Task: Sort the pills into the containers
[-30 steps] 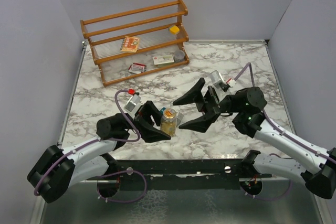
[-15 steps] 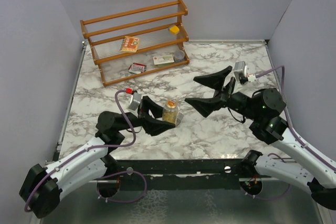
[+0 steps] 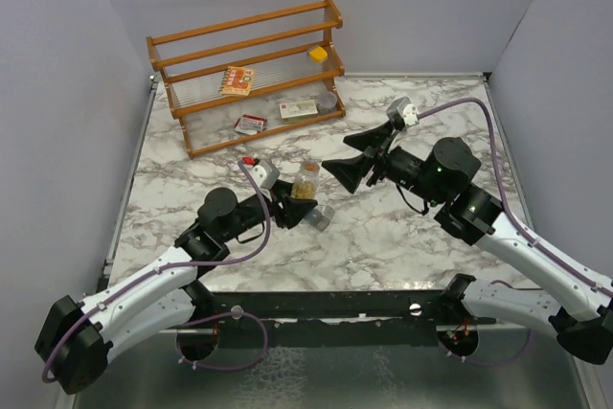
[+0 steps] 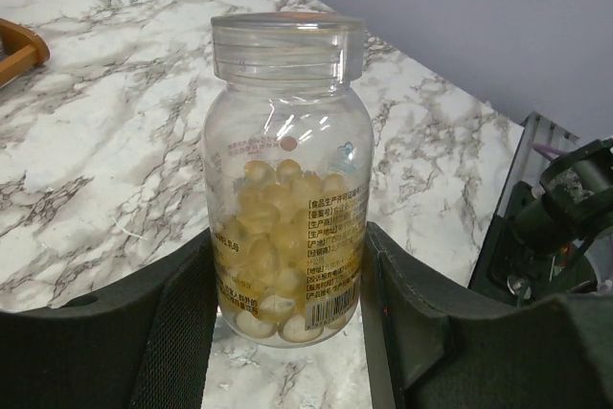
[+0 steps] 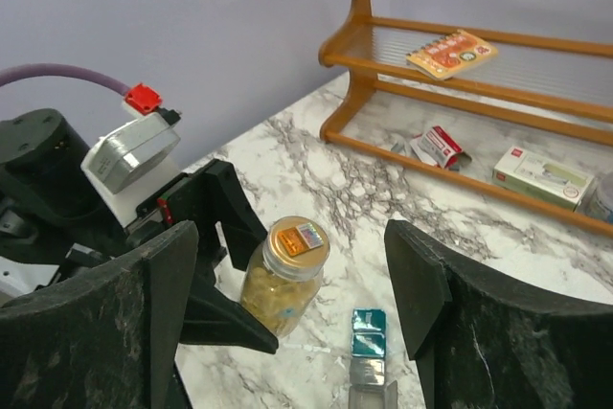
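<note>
A clear pill bottle with a gold lid, full of yellow capsules, is held upright in my left gripper. In the left wrist view the two fingers press on both sides of the bottle, well above the marble. The container strip lies on the table just right of the bottle. In the right wrist view it has teal squares at the far end and grey ones nearer. My right gripper is wide open and empty, facing the bottle from the right.
A wooden rack stands at the back left with a printed booklet, a red-white packet, a green-white box and a yellow item. Grey walls close in the marble table on three sides.
My left gripper has carried the bottle farther from the base. My right gripper swung away to the right, then came back left toward the bottle, still open.
</note>
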Controlling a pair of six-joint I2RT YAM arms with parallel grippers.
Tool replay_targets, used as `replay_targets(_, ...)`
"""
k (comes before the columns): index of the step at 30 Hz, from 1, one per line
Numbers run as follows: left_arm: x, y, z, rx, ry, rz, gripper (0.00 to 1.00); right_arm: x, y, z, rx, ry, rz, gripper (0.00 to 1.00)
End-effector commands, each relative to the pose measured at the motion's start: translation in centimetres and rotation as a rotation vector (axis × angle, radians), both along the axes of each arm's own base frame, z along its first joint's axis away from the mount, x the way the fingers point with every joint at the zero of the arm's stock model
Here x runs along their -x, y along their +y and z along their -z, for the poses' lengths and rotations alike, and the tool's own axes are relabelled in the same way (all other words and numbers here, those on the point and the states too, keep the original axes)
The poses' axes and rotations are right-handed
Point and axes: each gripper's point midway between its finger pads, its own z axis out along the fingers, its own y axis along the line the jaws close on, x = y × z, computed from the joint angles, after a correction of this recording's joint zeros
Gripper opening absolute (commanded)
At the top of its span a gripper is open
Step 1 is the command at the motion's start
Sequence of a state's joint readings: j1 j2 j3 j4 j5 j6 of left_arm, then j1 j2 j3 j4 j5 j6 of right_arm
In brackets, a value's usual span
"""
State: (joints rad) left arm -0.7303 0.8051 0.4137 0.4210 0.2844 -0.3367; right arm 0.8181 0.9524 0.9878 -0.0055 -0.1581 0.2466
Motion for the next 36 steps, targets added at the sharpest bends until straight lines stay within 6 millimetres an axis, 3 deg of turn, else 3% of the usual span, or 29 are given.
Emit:
replay_targets(1,-0.7,-0.4,-2.6,-0.010,-0.095,-0.040,0.00,-1.2,0.7,0.6,0.045,0.025,0.034,0.78)
replay_targets(9,1.1,-2.2,-2.0,-0.055,-0.125,0.031,0.00,-0.5,2.1,3.5,0.042,0.092,-0.007,0.78)
replay_targets(18,1.3,-2.6,-2.4,-0.077,-0.168,-0.007,0.00,0.3,2.4,5.6,0.005,0.148,-0.030,0.78)
replay_targets(36,0.6,-2.1,-2.9,-0.056,-0.186,-0.083,0.00,0.2,2.5,5.9,-0.035,0.148,-0.024,0.70)
